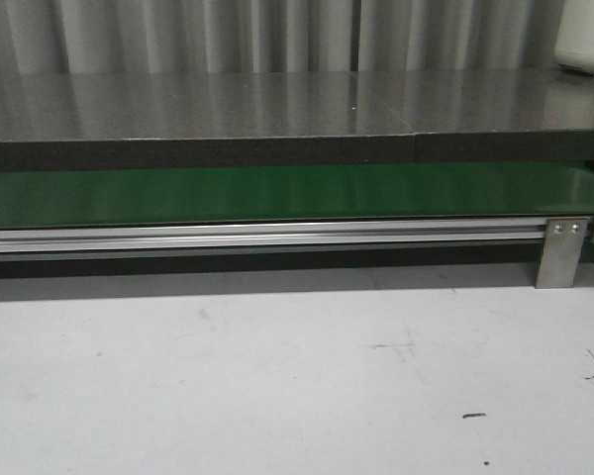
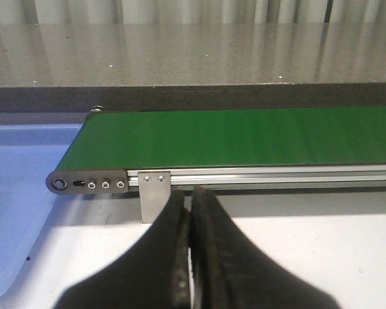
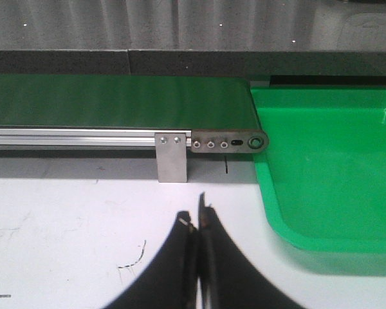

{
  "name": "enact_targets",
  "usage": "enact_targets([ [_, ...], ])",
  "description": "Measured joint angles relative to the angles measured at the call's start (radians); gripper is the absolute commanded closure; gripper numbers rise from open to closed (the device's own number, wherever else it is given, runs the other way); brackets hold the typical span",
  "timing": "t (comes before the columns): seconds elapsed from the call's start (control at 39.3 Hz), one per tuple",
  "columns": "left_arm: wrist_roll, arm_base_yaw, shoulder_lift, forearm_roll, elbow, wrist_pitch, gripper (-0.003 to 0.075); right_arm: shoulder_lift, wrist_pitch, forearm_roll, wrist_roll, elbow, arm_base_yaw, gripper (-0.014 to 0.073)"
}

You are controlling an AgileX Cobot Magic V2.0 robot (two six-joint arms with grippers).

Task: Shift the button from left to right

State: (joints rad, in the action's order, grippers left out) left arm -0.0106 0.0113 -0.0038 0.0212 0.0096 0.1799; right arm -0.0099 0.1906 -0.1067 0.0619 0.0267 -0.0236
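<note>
The button is out of view in all three frames. The green belt (image 1: pixel 277 193) runs across the front view with nothing on it. It also shows bare in the left wrist view (image 2: pixel 244 135) and in the right wrist view (image 3: pixel 116 100). My left gripper (image 2: pixel 190 193) is shut and empty, low over the white table in front of the belt's left end. My right gripper (image 3: pixel 197 215) is shut and empty, in front of the belt's right end, beside the green tray (image 3: pixel 334 161). Neither gripper shows in the front view.
A blue tray (image 2: pixel 19 193) lies at the belt's left end. The belt's aluminium rail (image 1: pixel 277 236) stands on metal brackets (image 1: pixel 559 252). A grey counter (image 1: pixel 277 104) rises behind the belt, with a white object (image 1: pixel 586 40) at its far right.
</note>
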Motion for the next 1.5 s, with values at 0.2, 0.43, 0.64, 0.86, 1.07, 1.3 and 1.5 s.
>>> enact_targets([
  [0.2, 0.0, 0.0, 0.0, 0.0, 0.0, 0.0, 0.0741, 0.0, 0.0, 0.0, 0.0, 0.0, 0.0, 0.0662],
  [0.43, 0.0, 0.0, 0.0, 0.0, 0.0, 0.0, 0.0741, 0.0, 0.0, 0.0, 0.0, 0.0, 0.0, 0.0662],
  [0.64, 0.0, 0.0, 0.0, 0.0, 0.0, 0.0, 0.0741, 0.0, 0.0, 0.0, 0.0, 0.0, 0.0, 0.0662],
  [0.86, 0.0, 0.0, 0.0, 0.0, 0.0, 0.0, 0.0741, 0.0, 0.002, 0.0, 0.0, 0.0, 0.0, 0.0662],
  [1.07, 0.0, 0.0, 0.0, 0.0, 0.0, -0.005, 0.0741, 0.0, 0.002, 0.0, 0.0, 0.0, 0.0, 0.0662],
  [1.3, 0.0, 0.0, 0.0, -0.048, 0.0, -0.269, 0.0741, 0.0, -0.045, 0.0, 0.0, 0.0, 0.0, 0.0662],
  [1.5, 0.0, 0.0, 0.0, -0.047, -0.103, -0.316, 0.0741, 0.0, -0.045, 0.0, 0.0, -0.147, 0.0, 0.0662],
])
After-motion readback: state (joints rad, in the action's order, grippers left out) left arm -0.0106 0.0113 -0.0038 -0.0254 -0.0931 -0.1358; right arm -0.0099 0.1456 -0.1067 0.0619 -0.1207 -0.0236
